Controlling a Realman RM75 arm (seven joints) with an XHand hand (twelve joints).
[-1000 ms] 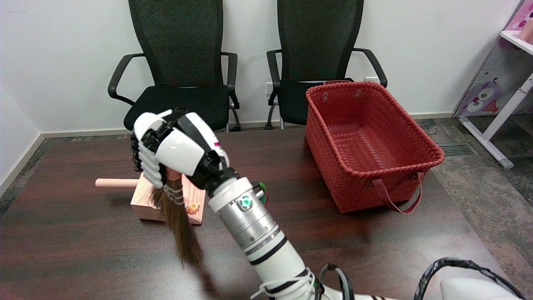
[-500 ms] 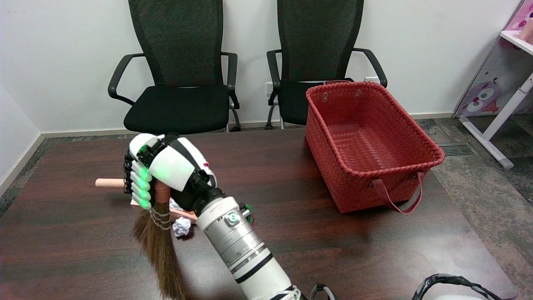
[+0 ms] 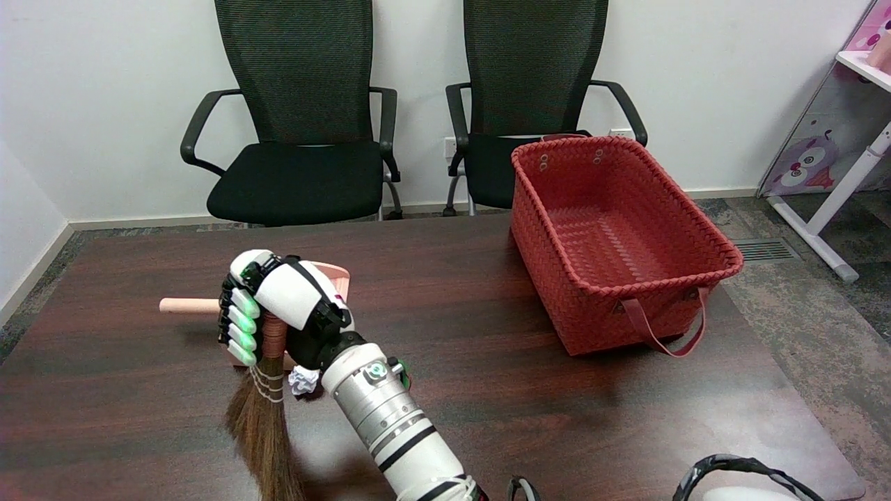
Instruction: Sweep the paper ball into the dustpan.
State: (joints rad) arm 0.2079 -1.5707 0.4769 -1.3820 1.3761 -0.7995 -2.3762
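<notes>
My right hand [image 3: 275, 306] grips the short handle of a brown straw broom [image 3: 261, 431], whose bristles hang down toward the table's near edge. A small white crumpled paper ball [image 3: 302, 380] lies on the table just right of the broom's neck, tucked against my wrist. The pink dustpan [image 3: 339, 276] sits behind my hand and is mostly hidden by it; its pale handle [image 3: 188, 305] sticks out to the left.
A red woven basket [image 3: 717, 268] stands on the right half of the dark wooden table [image 3: 522, 390]. Two black office chairs [image 3: 306, 139] face the table's far edge. A black cable loop [image 3: 731, 466] lies at the lower right.
My hand has lowered and drawn toward the near edge with the broom, bristles now reaching off the bottom of the picture. The paper ball came into view beside the wrist, then stayed put.
</notes>
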